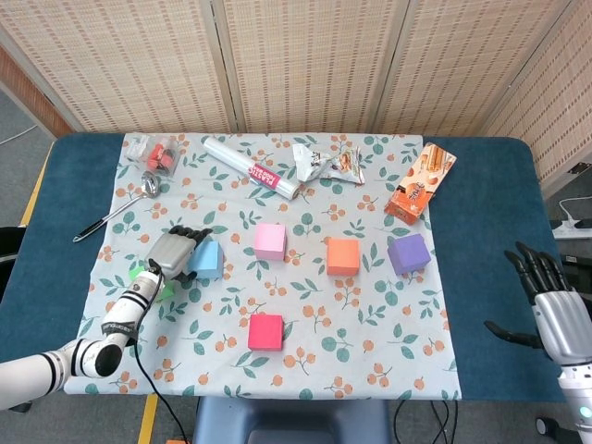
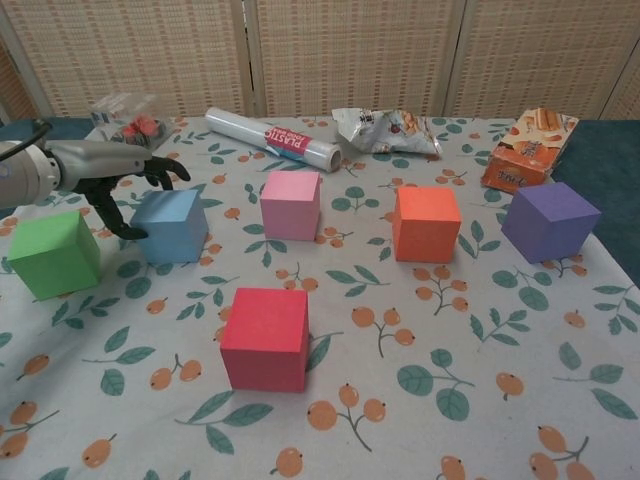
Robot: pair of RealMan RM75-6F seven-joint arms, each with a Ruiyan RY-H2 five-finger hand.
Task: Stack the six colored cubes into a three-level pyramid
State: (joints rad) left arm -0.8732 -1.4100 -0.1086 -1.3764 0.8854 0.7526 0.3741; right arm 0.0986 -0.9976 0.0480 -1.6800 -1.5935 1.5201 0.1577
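Six cubes sit apart on the floral cloth. My left hand (image 1: 171,252) (image 2: 105,165) wraps the blue cube (image 1: 209,262) (image 2: 176,226), fingers curled over its far top edge and thumb against its left face; the cube rests on the cloth. The green cube (image 1: 165,290) (image 2: 52,252) lies just left of it, partly hidden under my wrist in the head view. Pink (image 1: 270,240) (image 2: 291,204), orange (image 1: 342,256) (image 2: 426,222) and purple (image 1: 408,253) (image 2: 551,220) cubes form a row to the right. The red cube (image 1: 265,331) (image 2: 264,337) stands nearest. My right hand (image 1: 555,310) hovers open off the cloth at the far right.
Along the back lie a cling-film roll (image 1: 252,167), a crumpled snack bag (image 1: 328,163), an orange snack box (image 1: 421,182) and a clear packet of red items (image 1: 155,154). A metal spoon (image 1: 116,211) lies at the cloth's left edge.
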